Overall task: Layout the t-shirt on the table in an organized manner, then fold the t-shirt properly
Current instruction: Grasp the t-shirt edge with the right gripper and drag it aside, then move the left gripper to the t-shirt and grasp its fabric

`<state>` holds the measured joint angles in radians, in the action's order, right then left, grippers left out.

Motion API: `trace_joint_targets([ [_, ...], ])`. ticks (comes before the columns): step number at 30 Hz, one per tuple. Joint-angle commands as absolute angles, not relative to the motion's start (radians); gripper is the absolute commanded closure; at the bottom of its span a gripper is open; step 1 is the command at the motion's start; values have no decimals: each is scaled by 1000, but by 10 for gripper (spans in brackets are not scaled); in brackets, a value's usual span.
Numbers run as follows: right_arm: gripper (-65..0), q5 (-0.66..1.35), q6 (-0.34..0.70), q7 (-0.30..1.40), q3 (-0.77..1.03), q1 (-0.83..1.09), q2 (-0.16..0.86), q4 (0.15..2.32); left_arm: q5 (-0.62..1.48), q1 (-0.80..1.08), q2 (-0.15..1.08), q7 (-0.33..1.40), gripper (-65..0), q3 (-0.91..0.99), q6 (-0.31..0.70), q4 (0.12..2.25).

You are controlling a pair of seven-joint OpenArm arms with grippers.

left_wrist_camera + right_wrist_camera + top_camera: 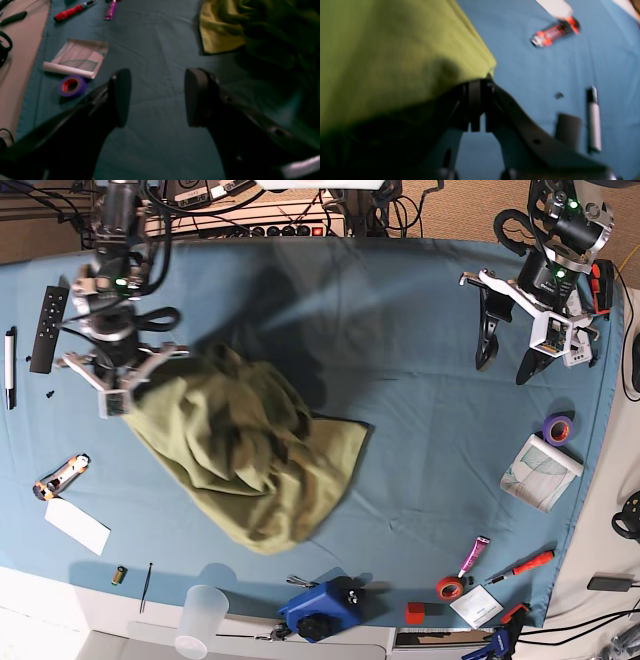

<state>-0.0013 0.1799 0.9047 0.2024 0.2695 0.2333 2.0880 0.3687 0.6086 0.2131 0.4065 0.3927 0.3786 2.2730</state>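
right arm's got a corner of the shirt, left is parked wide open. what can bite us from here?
1. The right gripper is shut on just an edge of the t-shirt; that thin pinch may slip as it pulls.
2. The shirt is still bunched, and the left gripper hangs open well away from it, so a one-sided pull would likely drag the heap rather than spread it.
3. The utility knife lies close; dragged cloth could sweep it.

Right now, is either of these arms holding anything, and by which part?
Yes. The right gripper has its jaws shut on an edge of the olive t-shirt, lifting that side off the table. The left gripper stands open over bare cloth, holding nothing.
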Motion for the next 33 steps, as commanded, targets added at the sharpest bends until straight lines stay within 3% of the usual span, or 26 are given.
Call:
trace_joint_targets([
  [1, 0, 9, 183, 879, 240, 268, 244, 2106, 382, 612, 219, 377, -344, 395, 379, 2288],
  [5, 0, 15, 213, 890, 333, 282, 244, 2106, 382, 612, 219, 377, -344, 395, 379, 2288],
  [9, 0, 15, 332, 891, 360, 300, 244, 2106, 382, 612, 219, 377, -344, 395, 379, 2288],
  [10, -33, 16, 374, 893, 360, 304, 244, 2106, 382, 612, 218, 377, -344, 395, 379, 2288],
  [13, -227, 38, 474, 896, 360, 316, 244, 2106, 382, 612, 218, 377, -344, 395, 379, 2288],
  [15, -276, 55, 470, 912, 360, 322, 244, 2106, 382, 612, 219, 377, -344, 395, 379, 2288],
  [21, -276, 147, 445, 1049, 364, 321, 244, 2139, 383, 612, 219, 377, -344, 395, 380, 2288],
  [26, -275, 214, 445, 1009, 402, 321, 244, 2233, 449, 605, 219, 377, -344, 393, 432, 2288],
  [33, -275, 220, 421, 995, 440, 321, 244, 2277, 450, 501, 219, 377, -344, 230, 396, 2205],
])
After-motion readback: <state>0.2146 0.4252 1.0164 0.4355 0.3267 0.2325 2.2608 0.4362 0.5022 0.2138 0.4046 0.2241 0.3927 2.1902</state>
